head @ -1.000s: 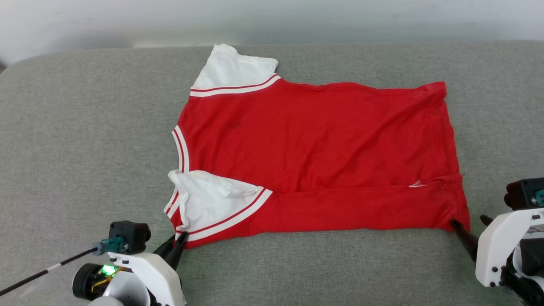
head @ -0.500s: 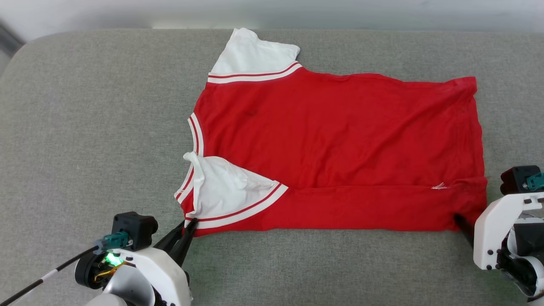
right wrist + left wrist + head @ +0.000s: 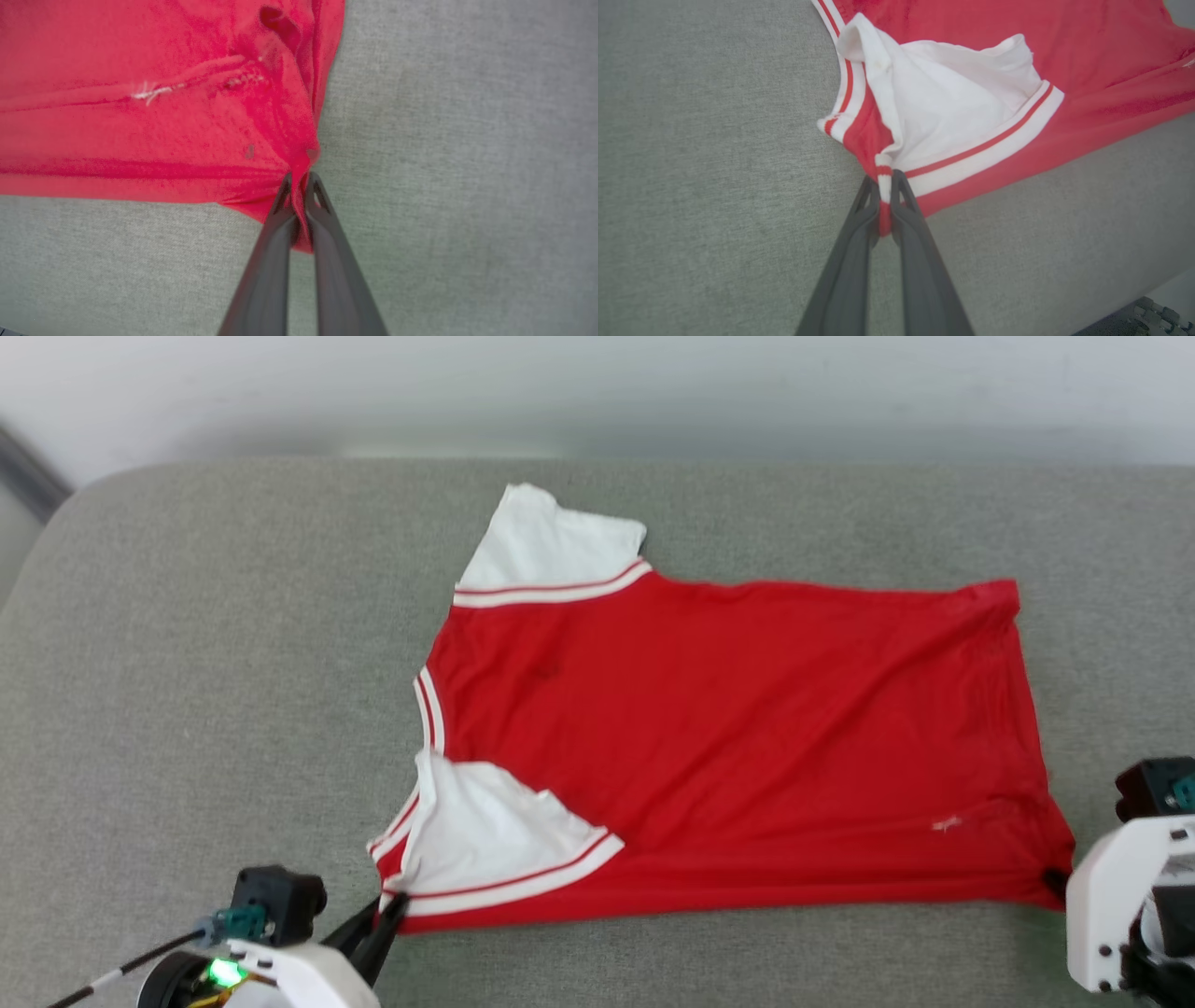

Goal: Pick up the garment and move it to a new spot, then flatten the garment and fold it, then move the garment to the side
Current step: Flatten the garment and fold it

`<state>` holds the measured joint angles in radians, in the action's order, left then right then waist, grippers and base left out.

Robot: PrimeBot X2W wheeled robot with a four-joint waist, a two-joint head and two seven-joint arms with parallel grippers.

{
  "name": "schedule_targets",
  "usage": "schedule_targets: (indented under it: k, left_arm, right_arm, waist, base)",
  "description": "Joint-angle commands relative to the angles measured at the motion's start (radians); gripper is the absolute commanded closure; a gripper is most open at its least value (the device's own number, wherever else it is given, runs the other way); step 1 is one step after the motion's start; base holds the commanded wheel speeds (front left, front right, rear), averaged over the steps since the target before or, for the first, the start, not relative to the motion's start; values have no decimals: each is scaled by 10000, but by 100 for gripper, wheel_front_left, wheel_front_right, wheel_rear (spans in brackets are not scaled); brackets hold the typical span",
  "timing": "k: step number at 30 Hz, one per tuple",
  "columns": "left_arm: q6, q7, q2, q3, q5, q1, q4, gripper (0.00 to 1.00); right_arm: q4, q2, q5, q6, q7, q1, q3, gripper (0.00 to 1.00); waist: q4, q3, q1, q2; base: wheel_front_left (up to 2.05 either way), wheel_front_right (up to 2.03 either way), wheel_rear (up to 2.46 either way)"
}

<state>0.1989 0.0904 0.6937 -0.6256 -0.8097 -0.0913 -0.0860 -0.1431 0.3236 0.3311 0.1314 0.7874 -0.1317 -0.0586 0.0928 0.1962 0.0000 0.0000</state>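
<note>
Grey woven cloth covers the surface (image 3: pixel 187 663), and the garment (image 3: pixel 728 728) lies spread on it, reaching away ahead of both grippers' fingertips. Its long axis runs from one gripper to the other: collar and sleeves at the left gripper's end, hem at the right gripper's end. The left gripper (image 3: pixel 886 186) is clamped on the striped trim at the near shoulder corner, and the right gripper (image 3: pixel 299 184) is pinched together on the near hem corner. Both therefore hold the same long edge, each arm at the corner nearest it, with the cloth's bulk beyond them. Any lift or fold across will likely turn on carrying this edge evenly, both ends together, away from the robot.

The head view gives the whole outline, including the far sleeve (image 3: pixel 551 546) lying flat beyond the left gripper. The left wrist view shows the near sleeve (image 3: pixel 952 112) rumpled and folded in over the red body. The right wrist view shows cloth bunched into creases at the fingertips, beside a small white thread mark (image 3: pixel 149 93)
</note>
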Motion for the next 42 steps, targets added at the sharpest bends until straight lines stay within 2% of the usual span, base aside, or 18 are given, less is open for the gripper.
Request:
schedule_targets:
  k: [1, 5, 10, 13, 18, 19, 20, 21, 28, 31, 35, 38, 42]
  left_arm:
    - [144, 17, 201, 36, -85, 379, -55, 100]
    - [281, 77, 440, -65, -211, 1063, -259, 100]
    - [348, 24, 377, -307, -345, 1713, -276, 100]
    - [377, -65, 256, -416, -322, 1871, -73, 100]
    - [117, -185, 35, -637, -279, 1804, 423, 98]
    - [55, -233, 34, -670, -225, 1740, 494, 56]
    - [-19, -298, 10, -676, -175, 1665, 566, 0]
    - [-53, -392, -45, -654, -154, 1604, 612, 0]
    - [-205, -1704, -195, -238, 274, 1191, 617, 0]
    - [-142, -2646, -304, 94, 563, 977, 569, 0]
    - [-23, -3377, -466, 560, 1028, 783, 425, 0]
    - [47, -3546, -826, 1112, 1453, 774, 173, 0]
    - [136, -3556, -1669, 2463, 2364, 1133, -410, 0]
  right_arm:
    - [347, 183, 133, -15, 169, 435, -150, 100]
    - [1137, 295, 294, -16, 412, 1310, -466, 100]
    - [1769, 120, 407, -15, 692, 2290, -671, 100]
    - [1858, -57, 400, -15, 733, 2677, -724, 100]
    - [1500, -315, 320, -15, 601, 2892, -688, 100]
    - [1438, -330, 287, -15, 564, 2885, -668, 100]
    - [1387, -320, 227, -15, 460, 2837, -648, 43]
    - [1312, -331, 212, -15, 373, 2795, -627, 0]
    - [1545, -166, 459, -11, -580, 2323, -383, 0]
    - [1848, -39, 512, -11, -1520, 2039, -310, 0]
    - [2246, 5, 454, -11, -3106, 1652, -144, 0]
    - [2412, -131, 331, -11, -4297, 1519, -45, 0]
    - [2642, -467, 141, -11, -5815, 1358, -25, 0]
  waist:
    - [-182, -397, 0, 0]
    - [-294, -655, 0, 0]
    - [-362, -752, 0, 0]
    - [-365, -798, 0, 0]
    - [-389, -901, 0, 0]
    - [-398, -920, 0, 0]
    - [-403, -945, 0, 0]
    - [-406, -986, 0, 0]
    - [-458, -1212, 0, 0]
    - [-509, -1341, 0, 0]
    - [-604, -1471, 0, 0]
    - [-662, -1505, 0, 0]
    - [-768, -1448, 0, 0]
  base:
    - [0, 0, 0]
    - [0, 0, 0]
    - [0, 0, 0]
    - [0, 0, 0]
    - [0, 0, 0]
    - [0, 0, 0]
    - [0, 0, 0]
    - [0, 0, 0]
    - [0, 0, 0]
    - [0, 0, 0]
    - [0, 0, 0]
    - [0, 0, 0]
    - [0, 0, 0]
